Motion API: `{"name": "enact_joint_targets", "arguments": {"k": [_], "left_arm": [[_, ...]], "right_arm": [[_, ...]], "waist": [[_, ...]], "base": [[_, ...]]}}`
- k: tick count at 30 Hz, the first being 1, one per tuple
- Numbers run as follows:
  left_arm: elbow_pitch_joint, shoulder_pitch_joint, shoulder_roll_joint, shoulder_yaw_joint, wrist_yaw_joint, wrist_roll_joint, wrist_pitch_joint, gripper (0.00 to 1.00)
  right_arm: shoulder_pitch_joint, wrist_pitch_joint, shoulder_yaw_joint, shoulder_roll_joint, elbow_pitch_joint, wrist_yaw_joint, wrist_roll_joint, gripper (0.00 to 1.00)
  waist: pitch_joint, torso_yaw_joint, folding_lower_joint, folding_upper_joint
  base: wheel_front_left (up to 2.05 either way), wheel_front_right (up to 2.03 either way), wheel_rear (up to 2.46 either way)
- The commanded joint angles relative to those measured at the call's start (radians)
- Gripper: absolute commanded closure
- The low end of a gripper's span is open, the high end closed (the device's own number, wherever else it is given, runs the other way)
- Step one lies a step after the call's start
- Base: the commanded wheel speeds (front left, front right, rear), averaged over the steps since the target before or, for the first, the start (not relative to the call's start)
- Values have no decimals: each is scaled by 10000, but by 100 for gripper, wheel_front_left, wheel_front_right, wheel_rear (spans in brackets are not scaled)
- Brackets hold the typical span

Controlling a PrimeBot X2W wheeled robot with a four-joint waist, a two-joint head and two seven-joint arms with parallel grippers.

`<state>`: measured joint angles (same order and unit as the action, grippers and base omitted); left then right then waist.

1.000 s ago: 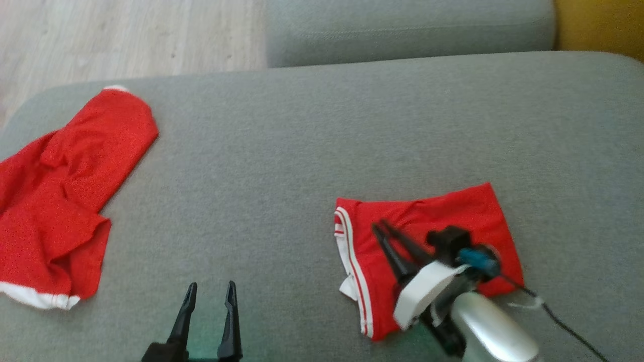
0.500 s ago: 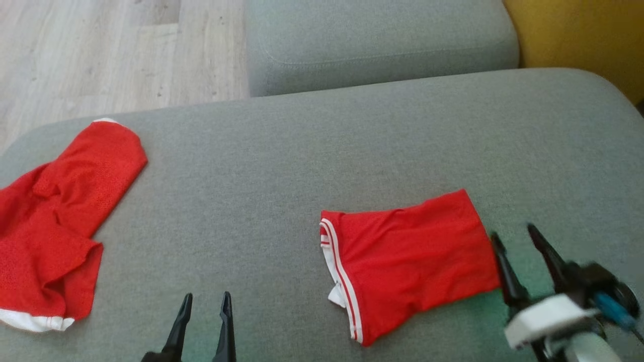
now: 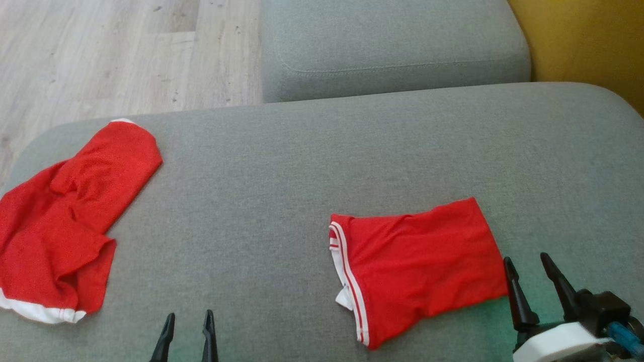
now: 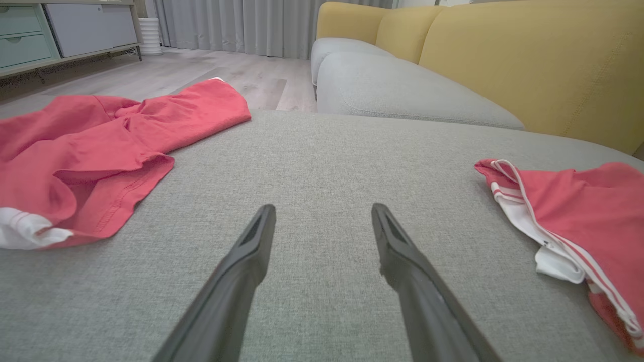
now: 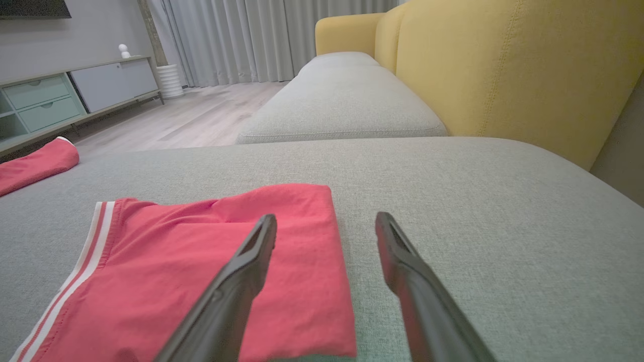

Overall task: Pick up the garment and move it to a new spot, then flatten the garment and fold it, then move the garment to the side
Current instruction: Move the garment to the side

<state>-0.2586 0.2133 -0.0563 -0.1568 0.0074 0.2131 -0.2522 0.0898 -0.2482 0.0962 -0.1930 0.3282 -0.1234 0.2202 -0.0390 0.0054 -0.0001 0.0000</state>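
Note:
A folded red garment point(image 3: 417, 271) with white-striped trim lies flat on the grey sofa cushion point(image 3: 302, 176), right of centre. My right gripper point(image 3: 526, 259) stands open just off its right edge, holding nothing. The right wrist view has the folded garment point(image 5: 191, 261) lying under and left of the open right gripper point(image 5: 326, 216). My left gripper point(image 3: 189, 314) is open at the lower left, over bare cushion. In the left wrist view the left gripper point(image 4: 323, 207) points between the folded garment point(image 4: 578, 211) and a crumpled one.
A second, crumpled red garment point(image 3: 65, 216) with a white hem lies at the cushion's left edge. Another grey cushion point(image 3: 392, 45) sits behind, a yellow backrest point(image 3: 583, 40) to the right, and wooden floor point(image 3: 126, 50) beyond the left edge.
My right gripper opened, came off the folded garment and drew back to its right side. The garment stays flat. The left gripper sits lower in view; the camera shifted.

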Motion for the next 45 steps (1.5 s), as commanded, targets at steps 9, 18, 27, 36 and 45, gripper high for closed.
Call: {"name": "enact_joint_targets", "arguments": {"k": [9, 18, 27, 36, 45], "left_arm": [[165, -332, 61, 444, -253, -76, -95, 0], [176, -398, 61, 367, -369, -100, -95, 0], [141, -479, 61, 150, -397, -159, -95, 0], [141, -1038, 61, -255, -329, -136, -95, 0], [306, -1748, 61, -495, -233, -101, -95, 0]], "right_arm": [[-308, -135, 239, -87, -127, -73, 186, 0], [-1139, 963, 486, -737, -300, -73, 2206, 0], [-2163, 4961, 884, -1631, -203, -73, 4071, 0], [-3698, 6271, 1024, -922, 1968, -73, 4157, 0], [-5446, 6370, 396, -1203, 2907, -73, 4437, 100]], "waist": [[-43, 88, 1, 0], [159, -29, 1, 0], [468, 127, 1, 0], [1219, 599, 1, 0], [2277, 445, 1, 0]], "base": [[0, 0, 0], [0, 0, 0], [0, 0, 0], [0, 0, 0], [0, 0, 0]]}}
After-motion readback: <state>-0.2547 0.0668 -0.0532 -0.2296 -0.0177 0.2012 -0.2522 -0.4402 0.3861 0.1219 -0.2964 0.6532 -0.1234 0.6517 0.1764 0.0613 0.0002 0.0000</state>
